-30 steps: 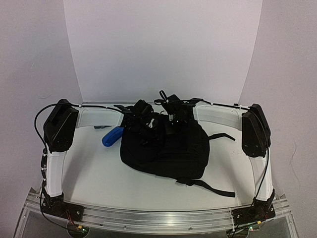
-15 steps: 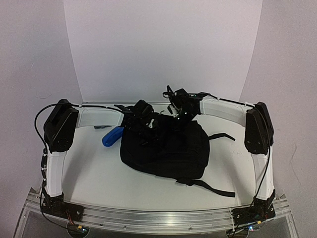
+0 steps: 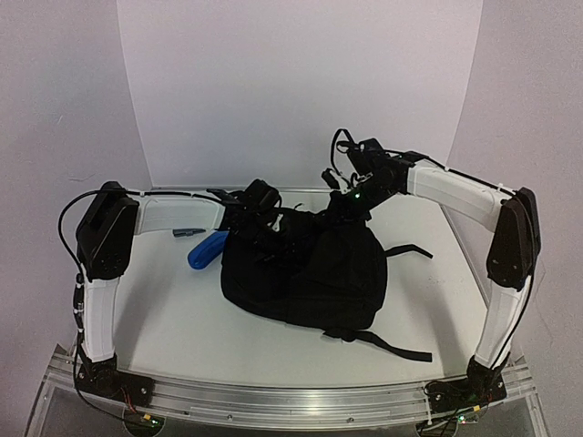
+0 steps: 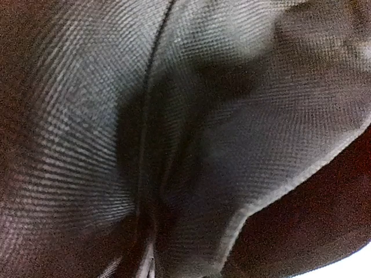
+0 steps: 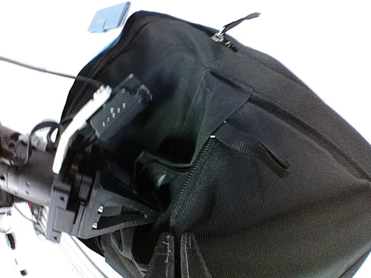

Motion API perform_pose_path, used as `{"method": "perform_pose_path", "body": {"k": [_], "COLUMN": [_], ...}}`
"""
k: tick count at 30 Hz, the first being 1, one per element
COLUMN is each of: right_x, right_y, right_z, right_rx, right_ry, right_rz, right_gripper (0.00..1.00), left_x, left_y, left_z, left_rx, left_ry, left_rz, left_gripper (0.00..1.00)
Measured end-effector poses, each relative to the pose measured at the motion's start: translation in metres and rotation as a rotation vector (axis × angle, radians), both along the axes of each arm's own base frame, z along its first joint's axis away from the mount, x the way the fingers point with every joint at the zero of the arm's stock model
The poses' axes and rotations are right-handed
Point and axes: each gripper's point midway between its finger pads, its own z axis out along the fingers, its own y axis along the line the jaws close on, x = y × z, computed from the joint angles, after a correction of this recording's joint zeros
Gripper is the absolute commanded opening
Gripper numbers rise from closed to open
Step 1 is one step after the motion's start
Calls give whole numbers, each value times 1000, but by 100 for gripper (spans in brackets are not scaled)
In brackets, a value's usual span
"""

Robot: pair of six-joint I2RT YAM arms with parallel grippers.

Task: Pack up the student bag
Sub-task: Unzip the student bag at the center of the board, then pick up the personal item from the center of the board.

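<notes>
The student bag (image 3: 305, 273), a black backpack, lies in the middle of the table with its mouth facing the back. My right gripper (image 3: 340, 202) is raised above the bag's back edge. In the right wrist view its fingers (image 5: 168, 255) are pinched together on the bag's rim beside the zipper (image 5: 197, 168), holding the mouth up. My left gripper (image 3: 266, 223) reaches into the bag's mouth from the left. Its fingers are hidden, and the left wrist view shows only greyish lining (image 4: 243, 116).
A blue object (image 3: 208, 250) lies on the table against the bag's left side, and it shows as a blue corner (image 5: 109, 16) in the right wrist view. A small grey item (image 3: 187, 232) lies behind it. The bag's straps (image 3: 392, 346) trail to the front right.
The right arm has risen and swung right, with its gripper closing on the bag's rim and lifting it. The left arm has stayed at the bag's mouth.
</notes>
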Motion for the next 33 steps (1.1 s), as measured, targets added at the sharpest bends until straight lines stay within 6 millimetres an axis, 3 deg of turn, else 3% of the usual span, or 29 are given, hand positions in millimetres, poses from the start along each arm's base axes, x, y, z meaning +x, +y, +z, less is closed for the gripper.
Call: {"method": "perform_pose_path", "body": {"k": [5,9,12,15,18,21,23,28,33], "right_x": [-7,-9,-9,-8,-7,-6,-6,-6,-6], "right_y": [2,3,2,1,0,-1,-1,-1,-1], "right_z": [-8,-11,-13,-12,-11,-11,-11,-11,-11], "right_rx": [11,15,21,27,32,34,35,36,36], "right_ry": [8,7,6,4,4,4,4,4,4], "right_rz": [52,74,86,90,93,92,92,91,90], "right_gripper": [0,0,0,0,0,0,0,0,0], "left_x": [-1,-2,2,17,43,66,71,68,72], "left_y": [1,13,31,72,137,208,236,264,279], "left_z": [12,39,75,115,135,120,100,40,3], "left_rx": [-13,-38,-65,-74,-25,110,201,408,572], "left_ry": [-27,-82,-158,-237,-293,-285,-253,-150,-114], "left_rz": [-11,-11,4,77,217,353,388,336,226], "left_gripper": [63,95,100,100,100,100,100,100,100]}}
